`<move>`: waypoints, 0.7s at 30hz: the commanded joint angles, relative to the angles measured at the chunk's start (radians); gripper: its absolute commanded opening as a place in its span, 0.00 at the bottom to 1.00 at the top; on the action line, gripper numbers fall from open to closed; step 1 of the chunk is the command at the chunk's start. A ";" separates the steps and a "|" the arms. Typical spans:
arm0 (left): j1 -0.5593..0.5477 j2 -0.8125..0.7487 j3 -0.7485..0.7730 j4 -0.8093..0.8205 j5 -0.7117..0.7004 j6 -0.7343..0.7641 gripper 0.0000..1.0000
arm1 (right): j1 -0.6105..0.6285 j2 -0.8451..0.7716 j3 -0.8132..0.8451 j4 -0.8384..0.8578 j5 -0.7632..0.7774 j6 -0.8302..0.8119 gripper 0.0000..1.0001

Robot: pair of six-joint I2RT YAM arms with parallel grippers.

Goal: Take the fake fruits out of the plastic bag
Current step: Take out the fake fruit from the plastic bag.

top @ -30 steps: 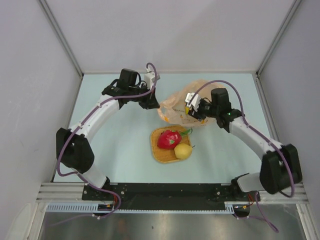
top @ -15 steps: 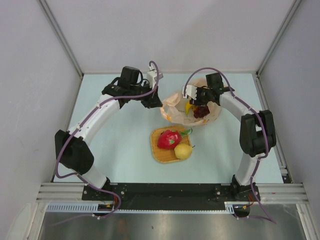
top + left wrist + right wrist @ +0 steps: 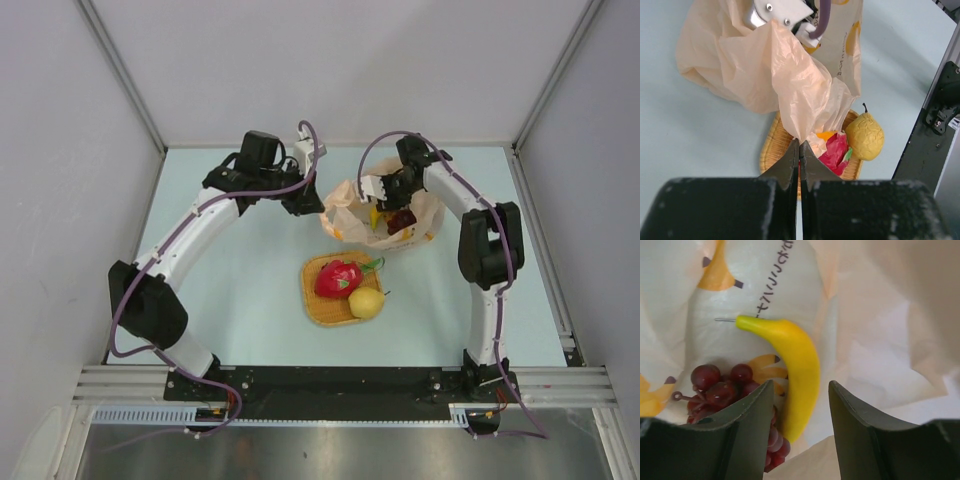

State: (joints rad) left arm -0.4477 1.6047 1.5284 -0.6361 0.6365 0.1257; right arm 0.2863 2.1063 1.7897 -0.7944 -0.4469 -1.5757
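Left pincer clamps plastic bag — right pincer spread, empty, grapes partly hidden

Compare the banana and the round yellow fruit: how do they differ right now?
1. Place: the banana lies inside the plastic bag; the round yellow fruit sits on the woven tray.
2. Shape: the banana is long, curved and smooth; the round yellow fruit is plump and bumpy with a dark stem.
3. Neighbours: grapes beside the banana; the red fruit beside the round one.
Shared: both yellow, neither gripped.
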 commanded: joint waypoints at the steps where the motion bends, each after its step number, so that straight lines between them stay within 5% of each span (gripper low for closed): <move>1: -0.009 -0.019 0.059 0.003 -0.003 0.029 0.00 | 0.008 -0.071 -0.028 -0.052 0.020 -0.037 0.53; 10: -0.009 -0.014 0.052 0.018 0.021 0.006 0.00 | 0.036 -0.249 -0.243 -0.025 -0.004 -0.026 0.52; 21: -0.019 -0.014 0.058 -0.014 0.023 0.009 0.00 | 0.076 0.072 0.080 -0.045 0.066 -0.093 0.59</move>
State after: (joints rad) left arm -0.4526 1.6054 1.5520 -0.6422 0.6415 0.1215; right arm 0.3695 2.0792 1.7332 -0.8032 -0.4229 -1.6054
